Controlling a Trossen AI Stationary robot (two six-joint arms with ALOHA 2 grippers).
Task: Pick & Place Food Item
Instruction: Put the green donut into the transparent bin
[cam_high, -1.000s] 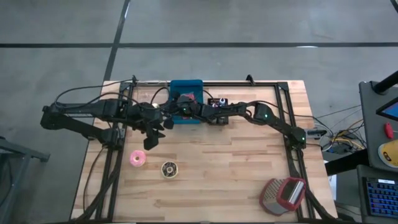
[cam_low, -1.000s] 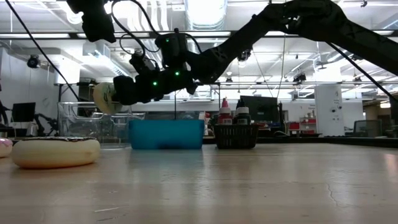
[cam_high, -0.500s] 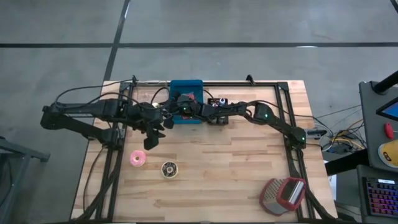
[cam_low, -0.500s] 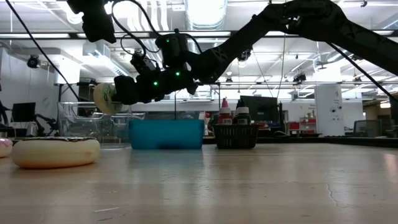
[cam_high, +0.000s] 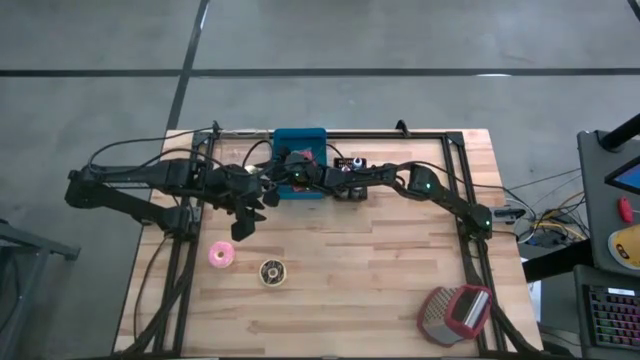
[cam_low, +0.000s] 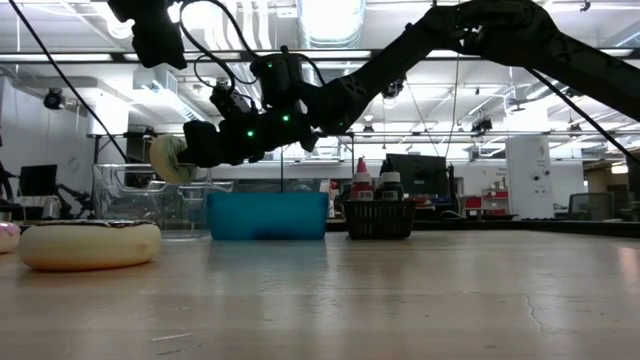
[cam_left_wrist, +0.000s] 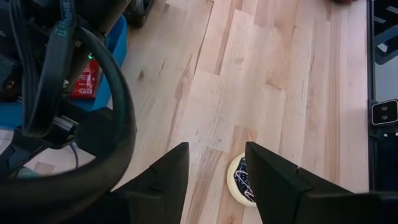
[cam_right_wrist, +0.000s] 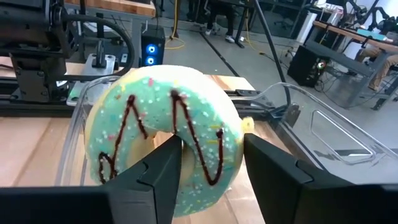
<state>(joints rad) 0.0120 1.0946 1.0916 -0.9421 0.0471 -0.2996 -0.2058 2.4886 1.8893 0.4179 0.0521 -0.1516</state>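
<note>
A mint-frosted donut (cam_right_wrist: 165, 137) with chocolate zigzags hangs at the tips of my right gripper (cam_right_wrist: 211, 149), above a clear plastic container (cam_right_wrist: 314, 130) at the table's far left. The gripper reaches out nearly level, its fingers apart. In the low view the same donut (cam_low: 170, 158) shows in the air over the container (cam_low: 135, 200). My left gripper (cam_left_wrist: 214, 168) waits open above the table, behind a chocolate-topped donut (cam_left_wrist: 239, 180). That donut (cam_high: 271, 271) and a pink donut (cam_high: 219, 255) lie flat on the wood at the near left. My right gripper has one finger (cam_right_wrist: 168, 165) in the mint donut's hole (cam_right_wrist: 177, 134), and the ring hangs on it. The other finger (cam_right_wrist: 267, 168) stands just outside the donut's outer rim (cam_right_wrist: 236, 146); whether it touches I cannot tell. The fingers come nearly level from the table's right. The donut is tilted on edge, clear of the container.
A blue bin (cam_high: 300, 150) stands at the far edge beside a black basket of bottles (cam_low: 380, 215). A red and grey object (cam_high: 455, 312) lies at the near right corner. Bare wood spreads across the middle and near right.
In the low view the mint donut has tipped and sagged a little at my right gripper's fingertips, still in the air over the clear container. Both arms have kept their places.
</note>
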